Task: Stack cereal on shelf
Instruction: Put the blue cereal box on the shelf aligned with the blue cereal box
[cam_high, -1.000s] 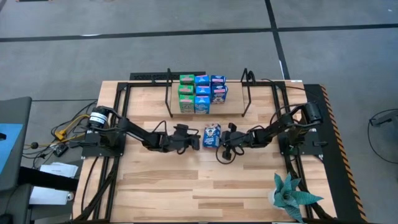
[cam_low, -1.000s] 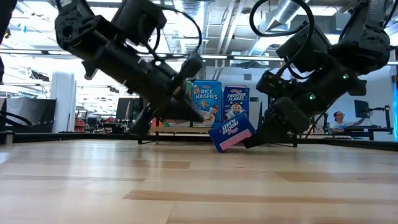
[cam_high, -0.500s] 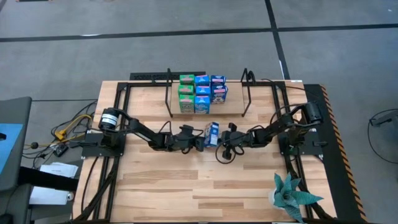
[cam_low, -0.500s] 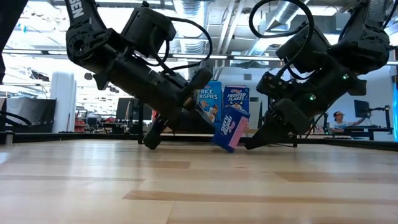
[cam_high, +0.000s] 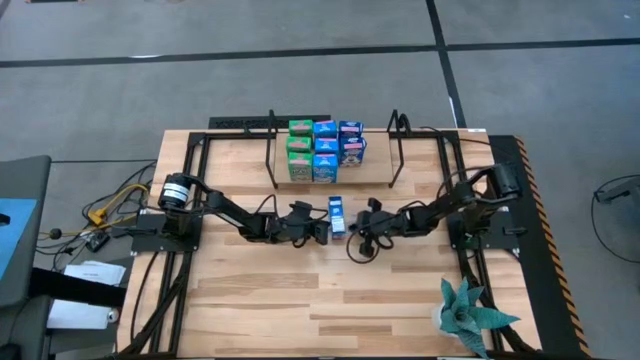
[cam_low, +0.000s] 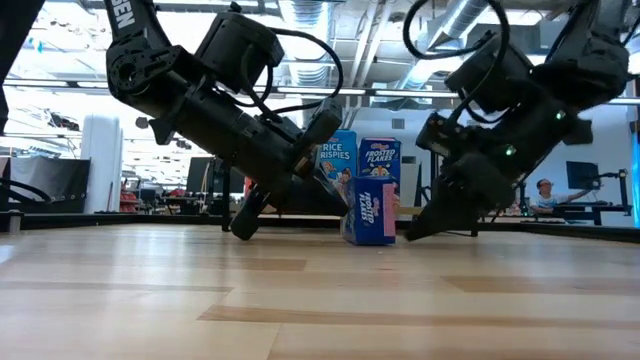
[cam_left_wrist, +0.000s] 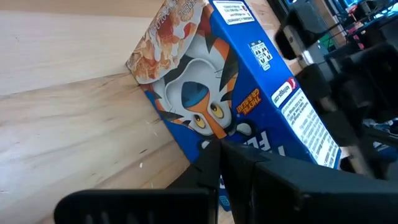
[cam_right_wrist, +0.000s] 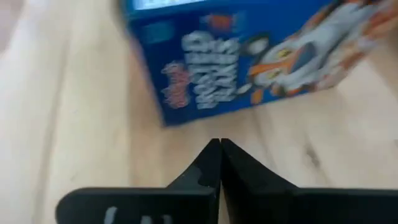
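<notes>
A dark blue cereal box (cam_high: 337, 215) with a tiger picture stands on its long narrow side on the table's middle (cam_low: 370, 212). It stands between my two grippers. My left gripper (cam_high: 322, 228) is shut at the box's left side. My right gripper (cam_high: 357, 226) is shut at its right, with its tips (cam_right_wrist: 219, 144) low over the wood and a strip of bare table before the box (cam_right_wrist: 249, 56). At the far middle, several green, light blue and dark blue cereal boxes (cam_high: 325, 150) stand stacked on the shelf, between its black wire uprights (cam_high: 272, 160). My left gripper has its shut fingertips (cam_left_wrist: 219, 144) against the box's picture face (cam_left_wrist: 205, 118), near the big letters of the name. It comes from the table's left, slanting a little downward. The box stands with its long narrow side on the table.
A potted plant (cam_high: 470, 315) stands at the near right corner. Black frame rails (cam_high: 190, 200) run along both table sides and cables (cam_high: 110, 205) lie at the left. Bare wood stretches toward the near edge. A person (cam_low: 545, 195) sits in the room behind.
My left gripper has gone down and toward the table's right, up to the box. The box leaned tilted, with one lower edge on the table, against my right gripper. It has tipped up and now stands on its long narrow side. My right gripper has kept its place.
</notes>
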